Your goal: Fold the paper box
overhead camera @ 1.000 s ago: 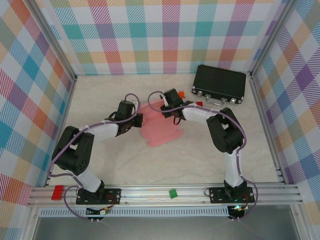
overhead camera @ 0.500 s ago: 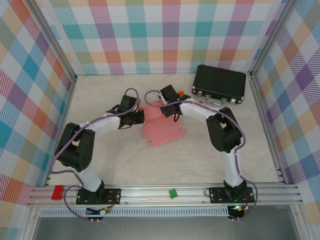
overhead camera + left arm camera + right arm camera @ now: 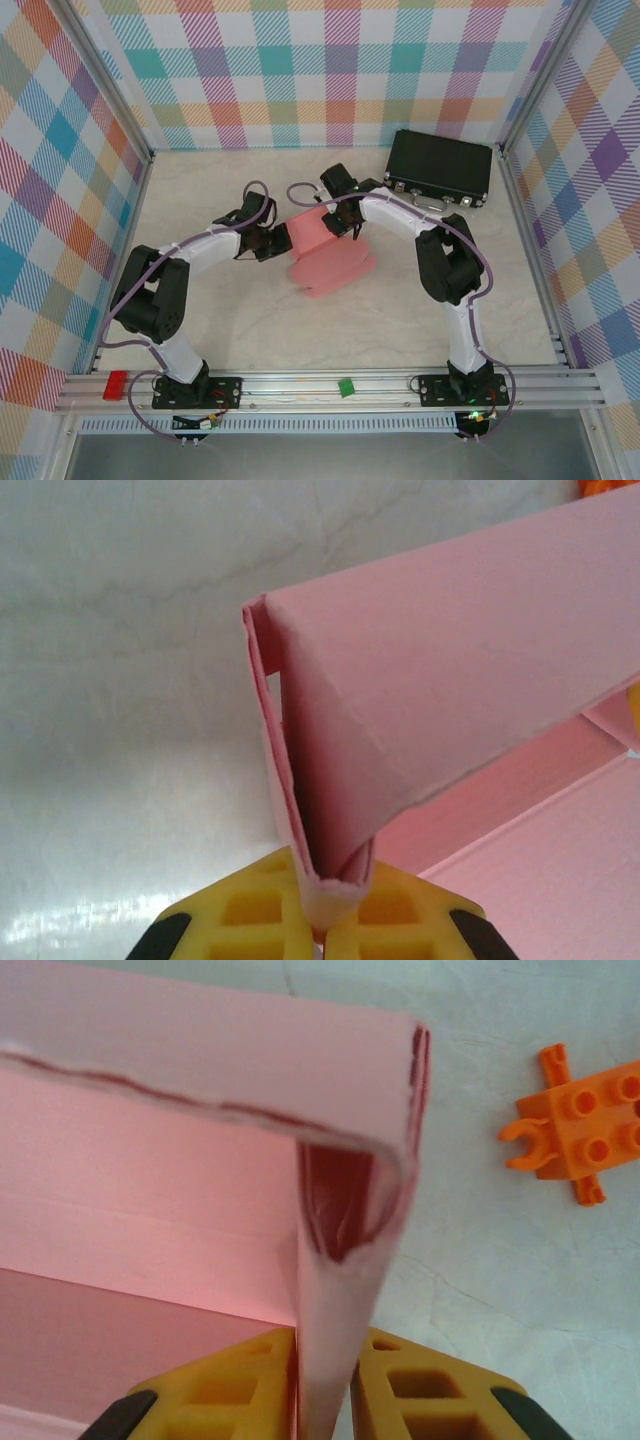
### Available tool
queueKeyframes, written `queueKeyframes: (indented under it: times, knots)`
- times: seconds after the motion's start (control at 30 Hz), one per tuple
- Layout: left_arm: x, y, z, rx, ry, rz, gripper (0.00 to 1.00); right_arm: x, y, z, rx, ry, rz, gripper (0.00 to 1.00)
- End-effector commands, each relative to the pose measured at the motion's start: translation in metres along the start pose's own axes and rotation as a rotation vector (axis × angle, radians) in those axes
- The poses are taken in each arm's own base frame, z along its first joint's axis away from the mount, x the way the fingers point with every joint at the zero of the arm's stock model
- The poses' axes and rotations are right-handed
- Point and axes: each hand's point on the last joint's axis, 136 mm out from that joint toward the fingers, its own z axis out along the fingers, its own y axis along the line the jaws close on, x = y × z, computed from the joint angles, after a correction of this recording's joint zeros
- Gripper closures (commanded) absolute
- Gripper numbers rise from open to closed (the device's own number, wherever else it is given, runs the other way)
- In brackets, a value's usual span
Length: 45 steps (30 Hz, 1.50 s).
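Pink paper box [image 3: 325,258] is pinched tight by left fingers [image 3: 240,935] and sits between right fingers [image 3: 445,1405]. Both arms are bent inward over the worktop [image 3: 220,330].

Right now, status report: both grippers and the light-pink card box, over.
Left gripper shut on a folded edge of the light-pink thin-card paper box. Right gripper part open around another flap. Orange plastic toy brick lies apart.
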Motion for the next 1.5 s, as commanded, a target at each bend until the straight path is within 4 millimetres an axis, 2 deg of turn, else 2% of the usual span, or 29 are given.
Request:
queueKeyframes:
  times: [0.0, 0.37, 0.47, 0.77, 1.37, 1.47]
  knots:
    - [0.024, -0.007, -0.004, 0.041, 0.072, -0.078, 0.95, 0.005, 0.026, 0.005, -0.108, 0.04, -0.056, 0.79]
    - [0.035, -0.01, 0.002, 0.07, 0.136, -0.129, 0.95, 0.004, 0.028, 0.017, -0.121, 0.094, -0.087, 0.79]
    - [0.03, -0.017, 0.007, 0.106, 0.127, -0.126, 0.95, 0.006, 0.03, 0.021, -0.121, 0.114, -0.101, 0.8]
    - [0.032, -0.016, 0.011, 0.104, 0.137, -0.121, 0.96, 0.006, 0.026, 0.032, -0.053, 0.146, -0.12, 0.81]
    - [0.029, -0.014, 0.013, 0.083, 0.14, -0.092, 0.97, 0.016, 0.01, 0.05, 0.115, 0.204, -0.022, 0.83]
    - [0.028, -0.015, 0.012, 0.083, 0.138, -0.087, 0.97, 0.016, 0.013, 0.052, 0.101, 0.204, -0.011, 0.83]
